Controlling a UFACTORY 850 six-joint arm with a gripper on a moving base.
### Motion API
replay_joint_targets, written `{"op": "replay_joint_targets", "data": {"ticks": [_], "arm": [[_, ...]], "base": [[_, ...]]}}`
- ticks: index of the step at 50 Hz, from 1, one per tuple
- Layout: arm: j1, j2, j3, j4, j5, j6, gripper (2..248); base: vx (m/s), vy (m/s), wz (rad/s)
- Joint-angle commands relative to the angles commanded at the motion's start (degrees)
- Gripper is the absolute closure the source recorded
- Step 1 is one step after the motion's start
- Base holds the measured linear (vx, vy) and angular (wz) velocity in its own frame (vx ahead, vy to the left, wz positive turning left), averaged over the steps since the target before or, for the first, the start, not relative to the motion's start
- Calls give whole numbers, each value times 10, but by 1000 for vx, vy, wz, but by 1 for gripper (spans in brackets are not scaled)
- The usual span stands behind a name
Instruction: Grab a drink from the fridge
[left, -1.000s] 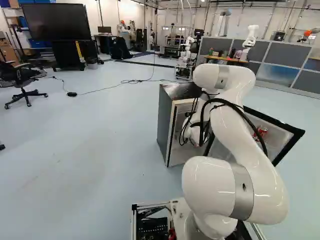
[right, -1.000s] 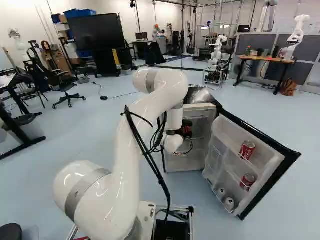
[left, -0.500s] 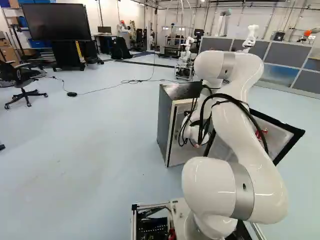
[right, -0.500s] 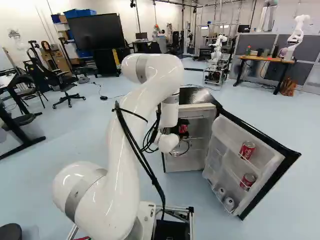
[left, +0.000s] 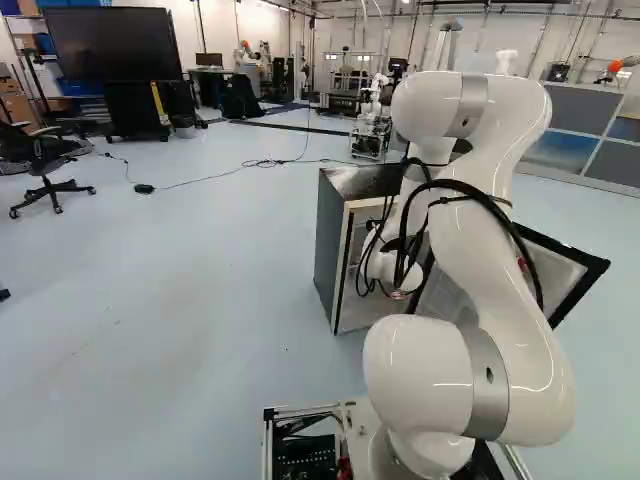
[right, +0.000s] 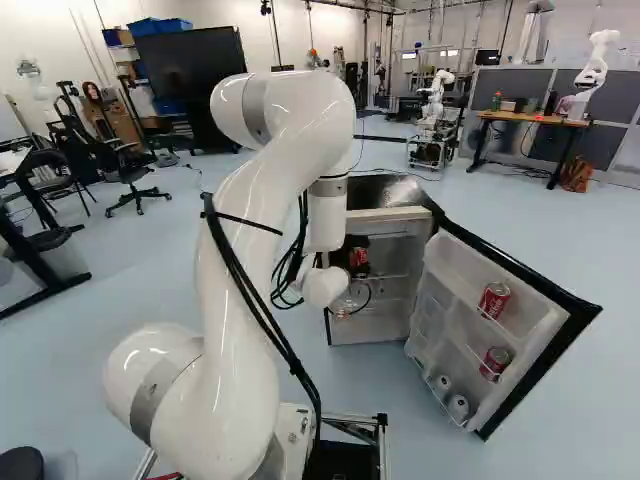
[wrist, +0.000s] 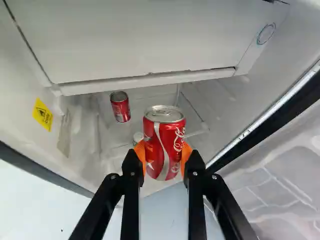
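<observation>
My gripper (right: 357, 257): clasping red can (wrist: 164, 142) | ahead: compartment lip (wrist: 150, 82), second can (wrist: 120, 106) | either side: dark fridge edges (wrist: 272, 120), visible gaps between them and held can

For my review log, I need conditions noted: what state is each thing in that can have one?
gripper: shut on the front can
front can: gripped from two sides
rear can: upright, ungripped
fridge door: wide open
inner compartment flap: closed
upper door can: in rack
big screen: dark
</observation>
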Motion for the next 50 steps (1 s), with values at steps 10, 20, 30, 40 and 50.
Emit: {"op": "replay_joint_targets", "data": {"ticks": [10,20,30,40,50], "arm": [[5,38,42,0,0,0,160],[10,77,83,0,0,0,160],[12,117,122,0,0,0,160],[10,156,159,0,0,0,160],[7,191,187,0,7,0,160]], "base": [[0,0,0],[0,0,0],[0,0,0],[0,0,0],[0,0,0]]}}
